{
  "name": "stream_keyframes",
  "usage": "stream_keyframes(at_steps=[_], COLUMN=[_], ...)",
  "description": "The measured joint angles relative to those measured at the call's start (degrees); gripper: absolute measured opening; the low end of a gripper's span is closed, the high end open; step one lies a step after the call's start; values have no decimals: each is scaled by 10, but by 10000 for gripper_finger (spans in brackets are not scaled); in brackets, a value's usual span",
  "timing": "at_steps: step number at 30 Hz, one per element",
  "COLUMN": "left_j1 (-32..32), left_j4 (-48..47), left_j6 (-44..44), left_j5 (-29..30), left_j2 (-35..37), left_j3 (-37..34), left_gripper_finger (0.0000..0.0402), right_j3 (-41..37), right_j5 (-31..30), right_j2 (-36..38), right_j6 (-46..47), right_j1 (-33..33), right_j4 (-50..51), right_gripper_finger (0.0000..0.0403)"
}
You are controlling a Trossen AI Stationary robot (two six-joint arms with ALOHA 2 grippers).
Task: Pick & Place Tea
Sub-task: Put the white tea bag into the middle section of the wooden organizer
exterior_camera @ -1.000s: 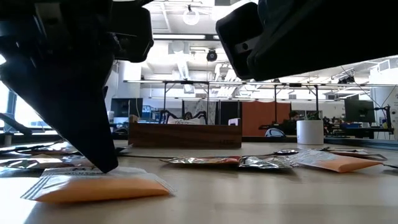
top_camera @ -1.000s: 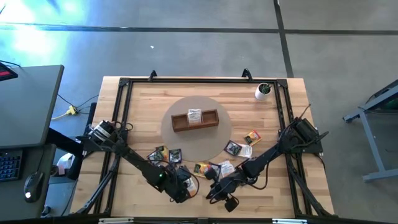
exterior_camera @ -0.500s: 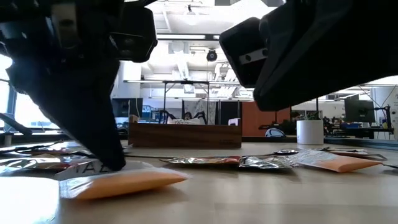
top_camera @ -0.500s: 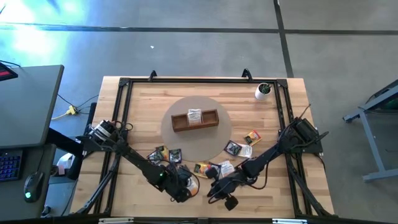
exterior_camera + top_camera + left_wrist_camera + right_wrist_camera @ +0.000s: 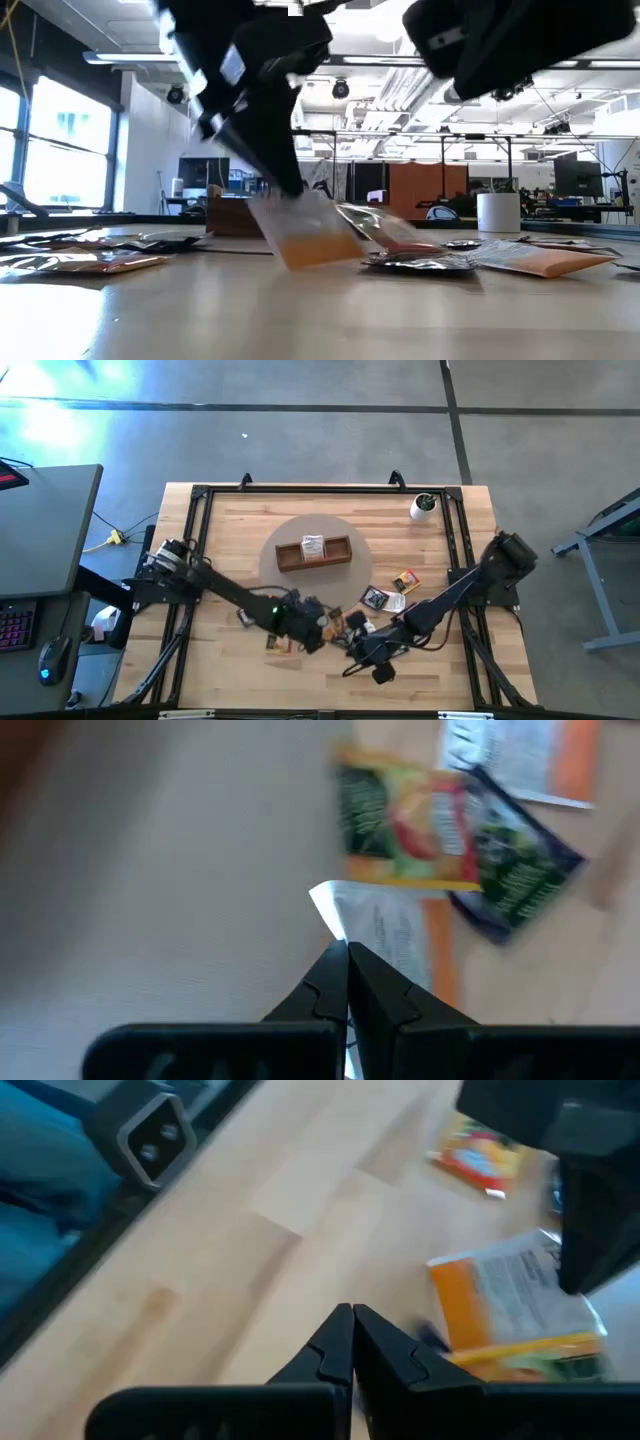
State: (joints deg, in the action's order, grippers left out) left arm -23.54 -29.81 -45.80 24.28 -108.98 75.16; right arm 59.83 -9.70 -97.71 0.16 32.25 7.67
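Observation:
My left gripper (image 5: pixel 347 952) is shut on a white-and-orange tea sachet (image 5: pixel 310 235) near the table's front middle (image 5: pixel 322 628). Close on its right, my right gripper (image 5: pixel 352 1312) hovers shut with nothing between its fingers (image 5: pixel 352 648). Other sachets lie flat on the wood around them: a yellow-orange one (image 5: pixel 405 830), a black one (image 5: pixel 510 870), and more (image 5: pixel 375 598), (image 5: pixel 405 580). The brown wooden tray (image 5: pixel 340 552) stands on a round mat at the centre, with one sachet (image 5: pixel 313 545) in its middle compartment. My left gripper pinches the white-and-orange sachet between its two fingers at its white edge near a corner (image 5: pixel 350 925). The fingers slant down at it from the table's left side. The sachet hangs tilted below the fingertips (image 5: pixel 290 185), lifted clear of the table.
A small white cup (image 5: pixel 424 506) stands at the far right corner. A black frame (image 5: pixel 200 495) runs along the table's edges. More sachets lie at the front left (image 5: pixel 245 615), (image 5: pixel 278 643). Bare wood shows at the far left and along the front.
My left gripper has taken hold of the white-and-orange sachet, then swung up and toward the table's back. The sachet, flat on the wood before, now hangs tilted and clear of it. My right gripper has risen and tipped toward level, staying shut.

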Motion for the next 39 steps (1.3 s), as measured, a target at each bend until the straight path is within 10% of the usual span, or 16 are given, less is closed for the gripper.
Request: stream_keyframes(at_steps=[9, 23, 39], left_j1=[96, 260, 265], left_j4=[-275, -298, -290], left_j6=[149, 276, 327], left_j5=[103, 108, 95], left_j2=[2, -29, -105], left_j3=[200, 224, 223], left_gripper_finger=[0, 0, 23], right_j3=[0, 0, 0], right_j5=[34, 42, 10], right_j2=[40, 39, 39], right_j6=[59, 38, 39], right_j1=[3, 23, 23], right_j4=[85, 93, 101], right_gripper_finger=[5, 3, 8])
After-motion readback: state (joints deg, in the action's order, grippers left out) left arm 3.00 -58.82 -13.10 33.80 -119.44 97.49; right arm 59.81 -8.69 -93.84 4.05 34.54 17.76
